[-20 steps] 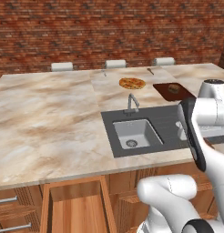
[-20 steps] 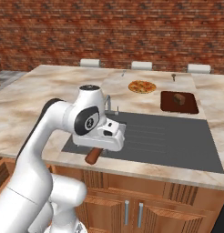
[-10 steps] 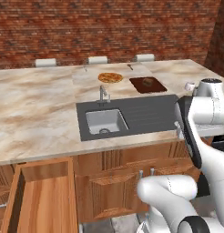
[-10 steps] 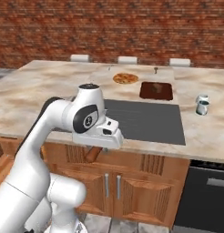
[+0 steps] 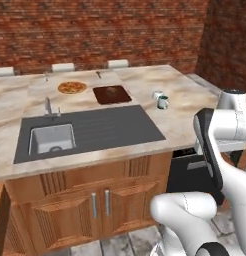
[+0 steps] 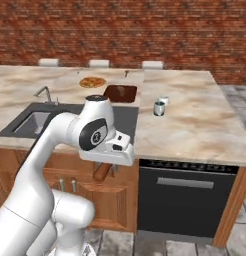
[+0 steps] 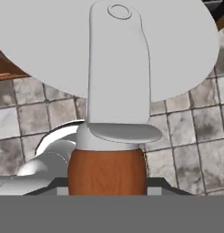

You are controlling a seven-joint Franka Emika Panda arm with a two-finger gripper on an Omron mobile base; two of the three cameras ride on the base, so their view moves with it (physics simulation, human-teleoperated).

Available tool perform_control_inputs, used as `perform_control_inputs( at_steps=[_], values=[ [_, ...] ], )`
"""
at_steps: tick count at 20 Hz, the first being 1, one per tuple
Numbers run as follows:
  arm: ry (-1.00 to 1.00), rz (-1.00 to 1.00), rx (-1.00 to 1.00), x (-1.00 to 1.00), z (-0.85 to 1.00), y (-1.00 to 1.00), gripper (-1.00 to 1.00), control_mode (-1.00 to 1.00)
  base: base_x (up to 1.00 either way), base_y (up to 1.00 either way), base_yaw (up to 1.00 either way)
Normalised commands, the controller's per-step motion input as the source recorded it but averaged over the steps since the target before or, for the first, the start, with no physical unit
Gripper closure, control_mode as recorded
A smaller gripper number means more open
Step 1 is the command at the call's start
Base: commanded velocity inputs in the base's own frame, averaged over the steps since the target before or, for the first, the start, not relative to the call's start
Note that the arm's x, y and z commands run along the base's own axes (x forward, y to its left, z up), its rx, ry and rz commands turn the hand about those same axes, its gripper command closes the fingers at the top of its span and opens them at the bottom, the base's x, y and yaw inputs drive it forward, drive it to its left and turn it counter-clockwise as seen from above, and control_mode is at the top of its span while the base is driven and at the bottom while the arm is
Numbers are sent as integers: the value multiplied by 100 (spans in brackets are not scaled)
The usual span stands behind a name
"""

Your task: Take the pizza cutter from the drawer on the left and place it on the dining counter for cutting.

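Hand view: pizza cutter (image 7: 107, 170) clamped within tool (image 6: 106, 168).

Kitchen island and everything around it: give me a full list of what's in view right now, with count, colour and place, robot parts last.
dining counter: one, beige-tan marbled, on brown cabinets
sink panel: one, dark grey, with pale basin at its left end
faucet: one, silver, behind the basin
pizza: one, orange-brown, far side of counter
cutting board: one, dark red-brown, right of the pizza
cups: two, one white, one dark green and white, on the counter right of the sink panel
stools: three, white, behind the counter
dishwasher: one, black, under the counter's right part
brick wall: red-brown, at the back
pizza cutter: one, reddish-brown handle, pale blade, held in front of the cabinets
gripper: one, white, shut on the cutter's handle
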Motion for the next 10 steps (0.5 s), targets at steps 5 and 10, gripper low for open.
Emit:
perform_control_inputs(
  at_steps=[5,10],
  values=[
    [0,0,0,0,0,0,100,100,64,-100,-14],
    [0,0,0,0,0,0,100,100,72,-100,-8]
  ],
)
